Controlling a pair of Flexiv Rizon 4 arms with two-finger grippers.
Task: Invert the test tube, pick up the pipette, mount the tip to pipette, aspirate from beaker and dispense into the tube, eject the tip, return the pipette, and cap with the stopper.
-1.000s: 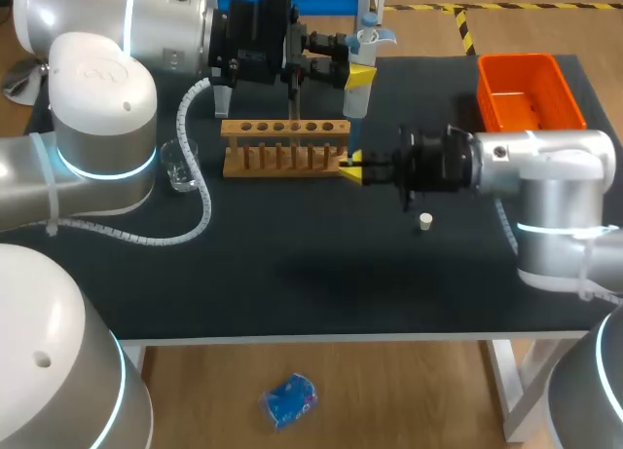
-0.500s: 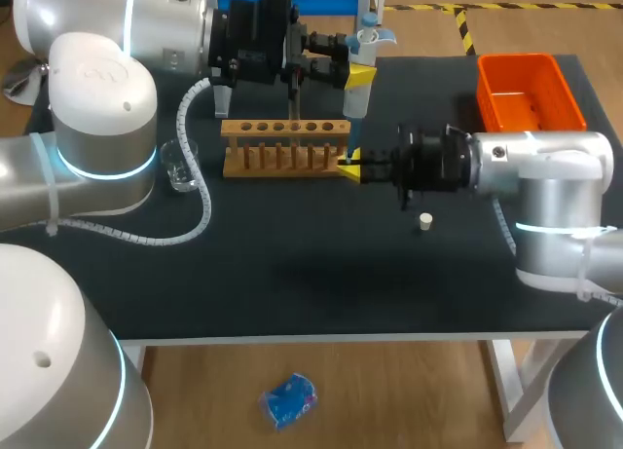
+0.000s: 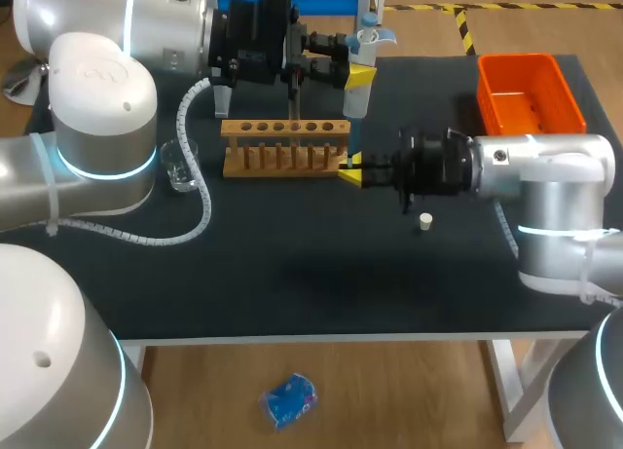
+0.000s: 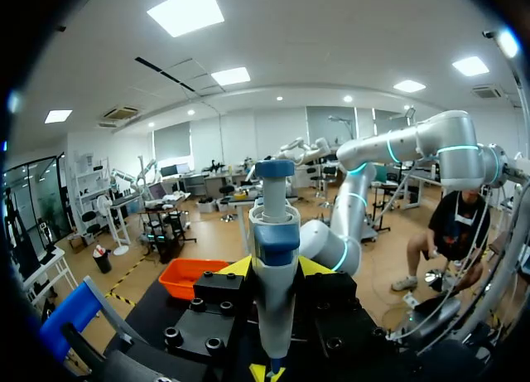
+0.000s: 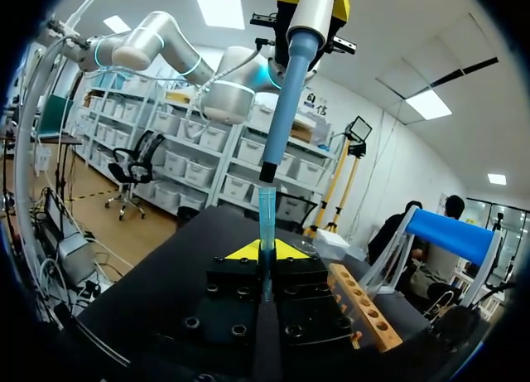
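My left gripper (image 3: 355, 74) is shut on the white and blue pipette (image 3: 361, 64), which it holds upright above the right end of the wooden tube rack (image 3: 284, 147). In the left wrist view the pipette (image 4: 273, 249) stands between the yellow fingertips (image 4: 234, 268). Directly below, my right gripper (image 3: 352, 166) is shut on a thin blue pipette tip (image 5: 265, 220), held upright. The pipette's shaft (image 5: 286, 108) ends right at the tip's top. The glass beaker (image 3: 180, 165) stands left of the rack. A small white stopper (image 3: 424, 218) lies beneath my right wrist.
An orange bin (image 3: 526, 93) sits at the table's back right corner. A blue stand with white legs (image 3: 222, 96) is behind the rack, partly hidden by my left arm. The cable of my left arm loops over the table by the beaker.
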